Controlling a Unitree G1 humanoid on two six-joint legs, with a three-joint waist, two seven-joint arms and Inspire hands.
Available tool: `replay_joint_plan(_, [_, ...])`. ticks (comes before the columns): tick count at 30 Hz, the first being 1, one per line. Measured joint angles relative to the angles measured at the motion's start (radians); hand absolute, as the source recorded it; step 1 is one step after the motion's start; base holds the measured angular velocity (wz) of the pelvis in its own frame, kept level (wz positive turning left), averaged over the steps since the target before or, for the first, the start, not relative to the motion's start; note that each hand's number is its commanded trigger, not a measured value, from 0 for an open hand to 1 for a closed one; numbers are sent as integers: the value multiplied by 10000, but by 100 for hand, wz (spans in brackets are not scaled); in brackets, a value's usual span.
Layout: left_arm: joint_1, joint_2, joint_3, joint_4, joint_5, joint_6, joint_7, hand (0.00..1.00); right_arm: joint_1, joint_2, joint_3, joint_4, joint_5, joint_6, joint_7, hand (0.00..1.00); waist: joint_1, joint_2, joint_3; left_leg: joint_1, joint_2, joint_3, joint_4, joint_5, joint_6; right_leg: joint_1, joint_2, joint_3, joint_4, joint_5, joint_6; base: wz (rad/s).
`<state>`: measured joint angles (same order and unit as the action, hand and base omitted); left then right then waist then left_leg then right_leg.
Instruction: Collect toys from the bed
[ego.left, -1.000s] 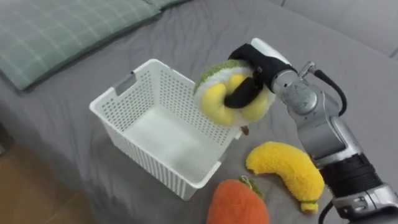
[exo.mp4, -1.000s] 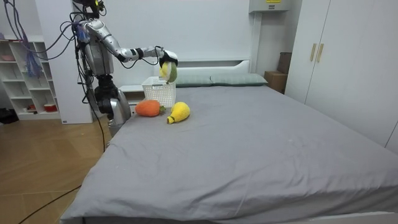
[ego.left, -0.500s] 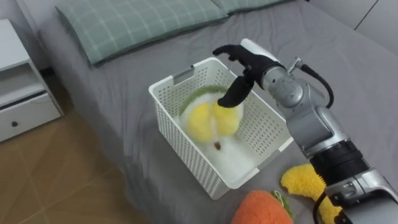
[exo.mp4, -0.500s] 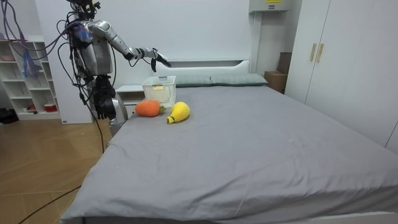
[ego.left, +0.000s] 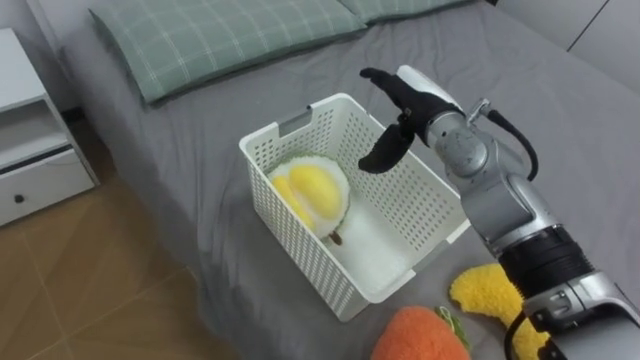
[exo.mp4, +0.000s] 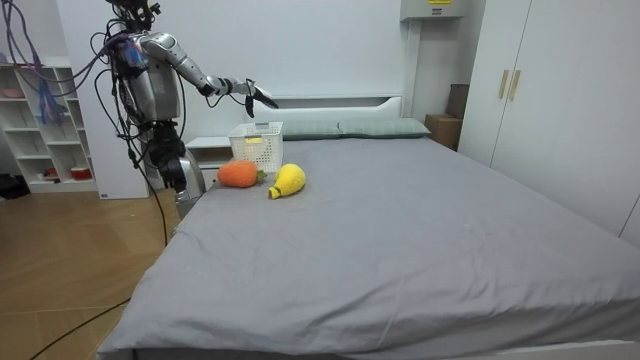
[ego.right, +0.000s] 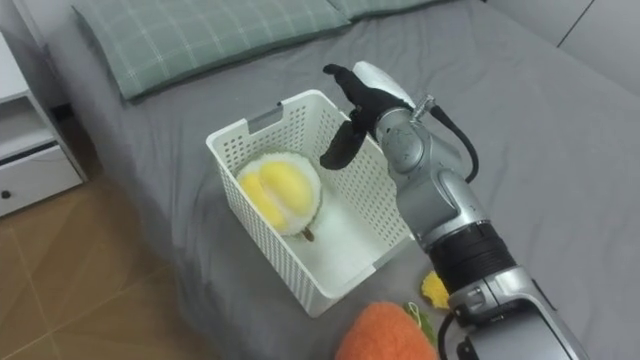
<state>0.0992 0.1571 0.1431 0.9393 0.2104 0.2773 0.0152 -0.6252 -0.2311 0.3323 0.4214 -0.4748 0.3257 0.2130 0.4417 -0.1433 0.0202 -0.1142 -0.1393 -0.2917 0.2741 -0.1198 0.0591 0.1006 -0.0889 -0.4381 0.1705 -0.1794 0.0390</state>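
Three plush toys show on the bed (ego.left: 560, 110), whose grey sheet is smooth and matte. One of them, the round plush fruit (ego.left: 310, 192), already lies inside the white basket (ego.left: 285, 240). It has fat yellow lobes set in a fuzzy pale-green shell and a small brown stub at its lower edge. It rests against the basket wall toward 9 o'clock, on the solid floor.

The basket is rectangular, of hard plastic, with walls pierced in a fine lattice and a slot handle in its 11 o'clock end. It sits cornerwise near the mattress edge.

Just above its rim at about 2 o'clock hovers the right hand (ego.left: 405, 110), its back white and its fingers dark. The fingers are spread loosely and nearly straight, and the thumb hangs down toward the basket. It holds nothing and touches neither toy nor basket.

Outside the basket, at its 5 o'clock, lies the orange plush carrot (ego.left: 420, 338), nubbly, with a green tuft on top. Beside that, at 4 o'clock, is the yellow plush banana (ego.left: 485, 290), curved and woolly.

A green checked pillow (ego.left: 210, 35) lies flat at 11 o'clock, and a white nightstand (ego.left: 35, 150) with drawers stands off the bed at 9 o'clock.

In the room view the robot stands upright at the bed's head corner, its arm stretched level over the basket.
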Motion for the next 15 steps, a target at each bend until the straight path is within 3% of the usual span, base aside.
replay_joint_plan(8, [16,-22,1,-217,-2,9,4,0,0,-44,-43,-10,221,-3,-70,0,-33,2,-3,36,47,144,-27,-1,5,-39,20,209,8,0,0,-6])
replay_joint_plan(15, [140,-32,9,-217,0,15,79,0,2,-66,-167,-21,616,-5,-69,0,-284,47,-10,260,103,354,-123,-11,28,47,29,514,2,1,0,-8])
